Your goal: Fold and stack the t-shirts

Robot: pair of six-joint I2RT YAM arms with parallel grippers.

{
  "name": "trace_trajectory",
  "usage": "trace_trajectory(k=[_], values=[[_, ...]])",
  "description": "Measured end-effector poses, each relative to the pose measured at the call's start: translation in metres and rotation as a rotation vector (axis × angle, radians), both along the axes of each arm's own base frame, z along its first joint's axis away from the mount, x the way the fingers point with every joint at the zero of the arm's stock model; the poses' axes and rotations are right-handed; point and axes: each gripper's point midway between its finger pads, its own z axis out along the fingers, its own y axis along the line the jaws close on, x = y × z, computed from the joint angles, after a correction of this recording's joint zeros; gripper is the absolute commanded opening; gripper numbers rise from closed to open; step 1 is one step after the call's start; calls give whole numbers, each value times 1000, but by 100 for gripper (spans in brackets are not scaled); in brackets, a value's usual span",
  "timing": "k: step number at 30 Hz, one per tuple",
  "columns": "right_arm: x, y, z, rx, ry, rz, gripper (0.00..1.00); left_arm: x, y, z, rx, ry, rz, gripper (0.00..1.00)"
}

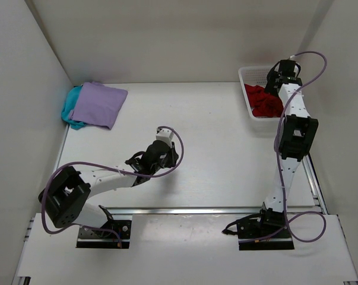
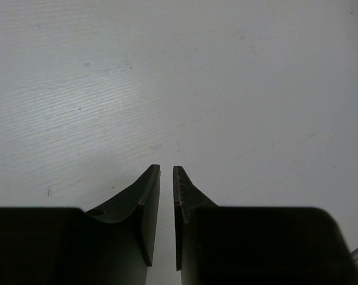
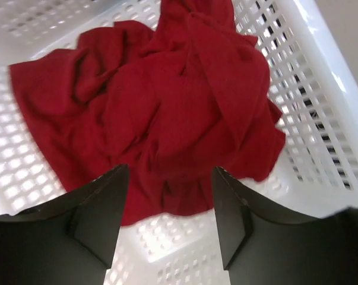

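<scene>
Right hand [image 3: 170,172], half open, hangs over the red t-shirt [image 3: 167,101] in the basket [image 3: 321,119]. Left hand [image 2: 166,169], barely apart and empty, hovers above the surface [image 2: 226,71]. The lavender t-shirt [image 1: 98,104] lies folded atop the teal t-shirt [image 1: 70,113], far left.

A white table [image 1: 226,166] is enclosed by plain white walls [image 1: 167,35] ahead of the left gripper [image 2: 166,171] and to either side of it. Directly beneath that gripper a faintly streaked, speckled surface is seen. A metal rail [image 1: 196,210] is fixed behind it.
</scene>
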Motion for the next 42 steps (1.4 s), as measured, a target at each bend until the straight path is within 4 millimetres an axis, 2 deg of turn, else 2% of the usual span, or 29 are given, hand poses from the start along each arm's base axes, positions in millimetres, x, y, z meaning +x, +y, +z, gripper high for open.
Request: trace_trajectory(k=[4,7,11,13,15,17,19,20,24,26,27,29,32,34,38,41,42], values=[[10,-10,-21,3,42,-8,54,-1,-2,0,-22,6,-14,27],[11,-15,-30,7,61,-15,53,0,-2,0,-30,3,-12,27],[14,-19,-37,17,70,-21,42,2,0,-1,-33,2,-5,28],[12,-21,-41,22,81,-24,29,3,1,0,-36,1,-4,27],[14,-19,-41,31,77,-20,25,4,1,1,-40,-1,-3,28],[15,-20,-42,41,74,-20,28,5,2,1,-41,1,-1,28],[15,-19,-41,45,72,-18,39,5,2,1,-41,1,1,28],[16,-19,-41,45,71,-18,41,5,2,1,-41,1,1,29],[16,-18,-43,50,73,-8,40,6,3,1,-42,1,2,28],[16,-17,-48,63,77,0,23,6,3,0,-44,1,2,28],[16,-17,-49,68,79,4,20,6,3,0,-44,2,0,28],[17,-15,-55,88,84,8,5,5,3,0,-45,2,0,29],[17,-16,-59,103,92,-3,3,6,4,0,-47,3,1,28],[18,-14,-54,106,88,-6,3,8,6,0,-48,3,6,28],[21,-9,-26,95,40,-1,0,9,7,0,-54,7,15,29],[20,2,21,86,-32,18,1,12,10,0,-59,12,28,29],[18,8,43,85,-67,30,0,13,12,0,-62,18,33,28]])
